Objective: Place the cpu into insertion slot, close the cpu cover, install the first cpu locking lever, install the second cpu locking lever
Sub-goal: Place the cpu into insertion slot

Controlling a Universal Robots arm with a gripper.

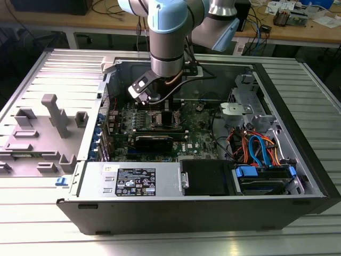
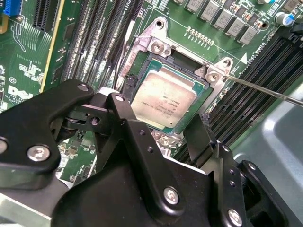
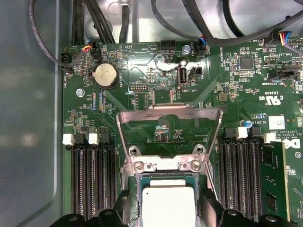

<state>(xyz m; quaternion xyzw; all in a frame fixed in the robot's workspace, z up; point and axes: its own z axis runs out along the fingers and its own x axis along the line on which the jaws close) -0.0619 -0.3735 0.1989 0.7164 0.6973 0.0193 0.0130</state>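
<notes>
I have the arm lowered into the open computer case, and the gripper hangs over the green motherboard, toward the far side of the case and a little to the exterior view's left of its middle.

In both wrist views the cpu lies flat in the insertion slot, with its silvery top facing up. It seems level with the slot's edges, but the gripper body hides its near edge, so I cannot be fully sure of the seating.

The jaws stand apart, wider than the chip. In the first wrist view one black finger is at each side of the cpu, and a narrow strip of socket shows between each finger and the chip. So the cpu is between the jaws but not gripped, and I see no contact.

The cpu cover is open. It is swung up and back to the far side of the slot, and the board shows through its cut-out centre.

In the second wrist view a thin metal lever rod reaches out from a corner of the slot over the black memory slots and is not latched down. More memory slots run along both sides of the socket. A round coin battery sits on the board beyond the cover.
</notes>
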